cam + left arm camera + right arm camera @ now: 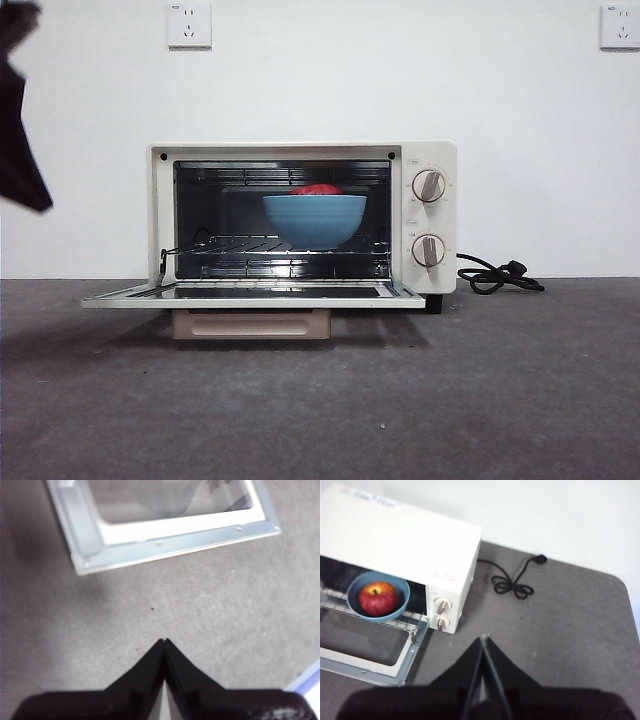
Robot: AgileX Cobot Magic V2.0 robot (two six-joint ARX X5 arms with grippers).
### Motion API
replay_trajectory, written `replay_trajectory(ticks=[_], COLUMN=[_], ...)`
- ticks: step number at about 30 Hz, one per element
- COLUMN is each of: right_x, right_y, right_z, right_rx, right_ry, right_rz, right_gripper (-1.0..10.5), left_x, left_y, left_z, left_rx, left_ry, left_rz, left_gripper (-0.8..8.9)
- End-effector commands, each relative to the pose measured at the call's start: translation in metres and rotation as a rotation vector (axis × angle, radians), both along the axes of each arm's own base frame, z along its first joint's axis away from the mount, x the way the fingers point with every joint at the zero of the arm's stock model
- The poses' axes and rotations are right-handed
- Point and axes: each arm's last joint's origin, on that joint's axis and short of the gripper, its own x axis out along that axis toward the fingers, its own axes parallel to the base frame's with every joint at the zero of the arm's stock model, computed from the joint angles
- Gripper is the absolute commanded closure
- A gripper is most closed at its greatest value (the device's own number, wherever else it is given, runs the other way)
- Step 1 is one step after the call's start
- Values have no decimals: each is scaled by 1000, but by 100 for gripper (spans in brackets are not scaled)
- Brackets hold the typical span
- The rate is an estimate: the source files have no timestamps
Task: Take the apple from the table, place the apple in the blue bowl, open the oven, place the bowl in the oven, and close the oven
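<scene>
The cream-white oven [300, 215] [400, 545] stands on the dark grey table [450, 390] with its door [250, 294] [165, 535] [365, 652] folded down flat. Inside, on the wire rack, sits the blue bowl [314, 220] [355, 597] with the red apple [317, 189] [378, 598] in it. My left gripper [164, 641] is shut and empty, hovering above the table just in front of the door's edge. My right gripper [483, 638] is shut and empty, high above the table to the right of the oven. A black arm part [20, 120] shows at the upper left of the front view.
The oven's black cord [498, 275] [512, 580] lies coiled on the table to the right of the oven. Two white wall sockets [189, 24] hang on the wall behind. The table's rounded far corner [620, 585] shows in the right wrist view.
</scene>
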Motion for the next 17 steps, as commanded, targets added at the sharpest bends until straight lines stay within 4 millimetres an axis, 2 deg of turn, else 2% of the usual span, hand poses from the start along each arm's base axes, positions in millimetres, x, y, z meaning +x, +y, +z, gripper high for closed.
replay_trajectory(ticks=[1,5,10,17], right_x=[-11,-26,-36,-41], right_y=[-8,-19,-24,-17], right_z=[-7,-20,-55,-104], right_rx=[-16,6,51,219], right_ry=[11,-17,-20,64], right_rz=[5,7,55,323], right_gripper=[958,958,958,958], left_x=[7,20,33,49], left_y=[4,6,5,6], left_z=[-20,-39,-58,-74], left_rx=[-38,-45,-80,-125], left_ry=[79,149,200,219], left_rz=[14,23,36,120], left_gripper=[821,821,821,821])
